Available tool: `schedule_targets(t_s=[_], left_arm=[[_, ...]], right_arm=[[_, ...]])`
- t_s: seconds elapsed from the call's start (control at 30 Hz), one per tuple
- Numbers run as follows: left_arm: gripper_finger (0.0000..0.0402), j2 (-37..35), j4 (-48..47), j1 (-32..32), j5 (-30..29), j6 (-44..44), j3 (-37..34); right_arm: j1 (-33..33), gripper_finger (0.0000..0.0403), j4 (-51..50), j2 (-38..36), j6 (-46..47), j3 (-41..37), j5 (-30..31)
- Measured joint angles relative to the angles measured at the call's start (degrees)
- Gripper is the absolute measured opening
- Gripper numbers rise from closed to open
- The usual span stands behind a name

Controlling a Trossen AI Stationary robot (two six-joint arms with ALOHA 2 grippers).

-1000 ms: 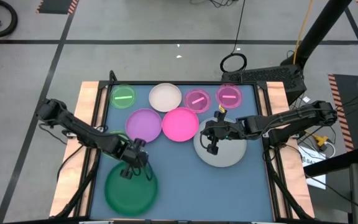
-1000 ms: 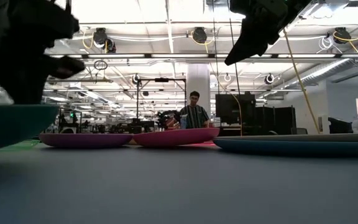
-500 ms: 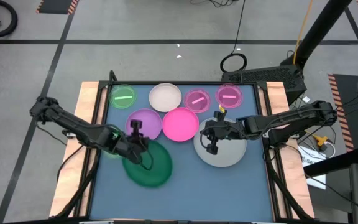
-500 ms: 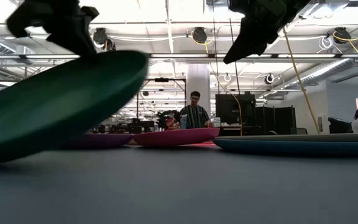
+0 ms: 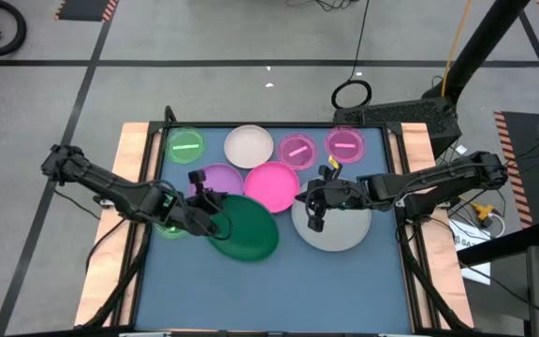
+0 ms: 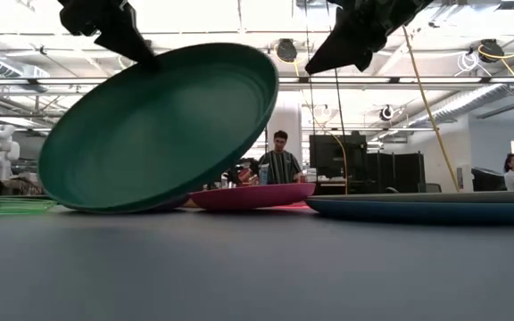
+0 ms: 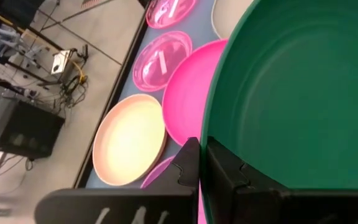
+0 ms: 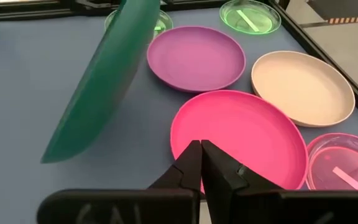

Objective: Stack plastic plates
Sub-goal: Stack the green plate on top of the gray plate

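Observation:
My left gripper (image 5: 211, 215) is shut on a large dark green plate (image 5: 247, 227), which stands steeply tilted at the table's middle, in front of the purple plate (image 8: 194, 58). The hot pink plate (image 5: 271, 185) lies beside it. My right gripper (image 5: 314, 221) is shut with nothing in it, hovering over the near edge of the hot pink plate (image 8: 238, 134) and the large white plate (image 5: 335, 229). In the low view a blue plate (image 6: 418, 210) shows at the right. My left gripper pinches the green plate's rim (image 7: 207, 134) between its two fingers, one finger (image 7: 188, 167) on the underside and one on the hollow inner face. It comes from the table's left, slanting down. The plate hangs tilted from its upper rim (image 6: 150, 64); whether its lower rim (image 6: 119, 209) touches the table I cannot tell.
Along the far edge lie a small translucent green plate (image 5: 185, 145), a medium white plate (image 5: 249, 147) and two small pink plates (image 5: 297, 150) (image 5: 344, 144). Another small green plate (image 5: 168, 226) lies under my left arm. Bare table shows along the near edge.
My left gripper has risen and gone toward the table's middle, rolling its wrist. The green plate, which lay flat at the near left, has been tipped up on edge and carried right and farther back, in front of the purple plate.

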Motion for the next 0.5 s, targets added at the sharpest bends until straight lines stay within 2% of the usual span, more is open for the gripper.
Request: schedule_targets(t_s=[0.33,0.4,0.5], left_arm=[[0.001,0.0,8.0,2.3,0.0,0.9,0.0],[0.001,0.0,9.9,3.3,0.0,1.1,0.0],[0.001,0.0,11.4,4.8,0.0,0.9,0.0]], right_arm=[[1.0,0.0004,0.6,-0.3,-2.9,0.0,0.6],[1.9,0.0004,1.0,-0.4,-3.4,0.0,3.3],[3.9,0.0004,2.4,-0.7,-4.7,0.0,11.0]])
